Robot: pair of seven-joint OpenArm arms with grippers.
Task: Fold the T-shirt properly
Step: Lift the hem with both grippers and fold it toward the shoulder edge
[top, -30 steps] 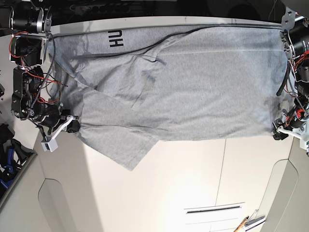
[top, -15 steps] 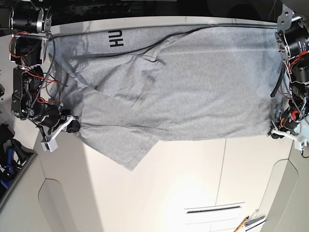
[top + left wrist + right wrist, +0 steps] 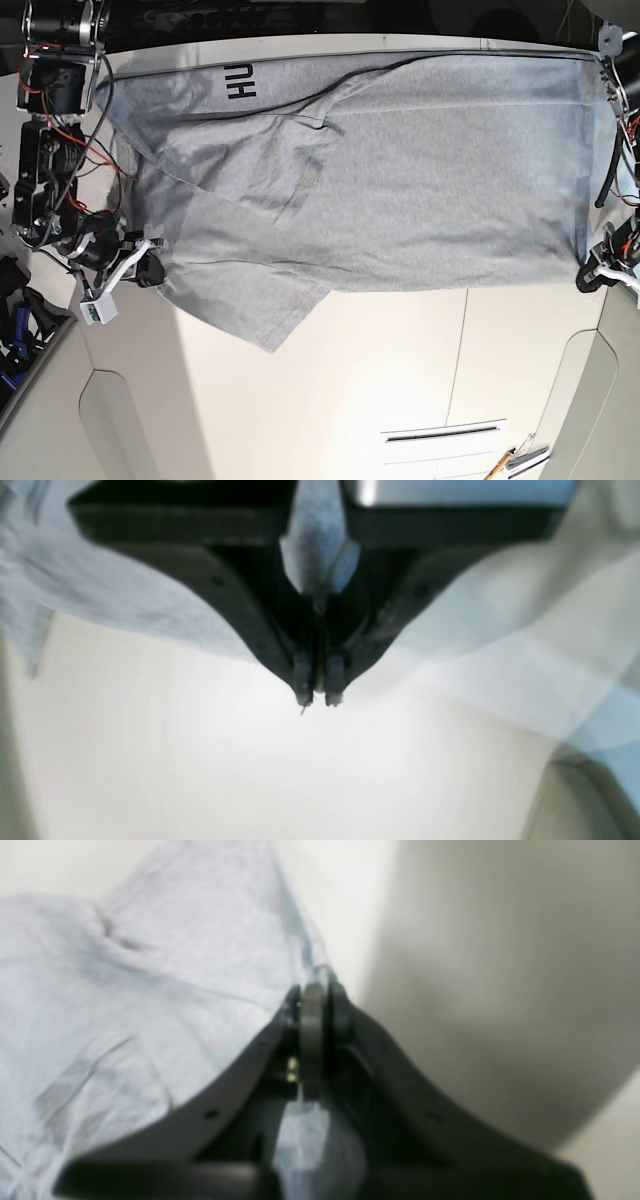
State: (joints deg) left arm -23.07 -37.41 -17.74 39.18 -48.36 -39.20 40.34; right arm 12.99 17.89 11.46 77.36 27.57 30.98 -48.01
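The heather-grey T-shirt (image 3: 400,170) lies spread across the far half of the white table (image 3: 400,370). Black letters "HU" (image 3: 240,80) show on a turned-over part at the far left, and a sleeve flap (image 3: 265,310) points toward the near edge. My right gripper (image 3: 150,271) is shut on the shirt's near left edge; in the right wrist view the cloth (image 3: 150,990) runs into the closed tips (image 3: 316,990). My left gripper (image 3: 590,276) is shut on the near right corner. In the left wrist view cloth (image 3: 320,555) sits between the closed fingers (image 3: 318,698).
The table's near half is bare white with a seam (image 3: 460,350) and a dark slot (image 3: 440,435). Pens or tools (image 3: 515,461) lie at the near right edge. Blue items (image 3: 15,330) sit off the table at the left. Grey rounded side panels flank the near corners.
My left gripper closed on the shirt's near right corner and rose a little. The right arm shifted slightly left. The shirt lies more stretched.
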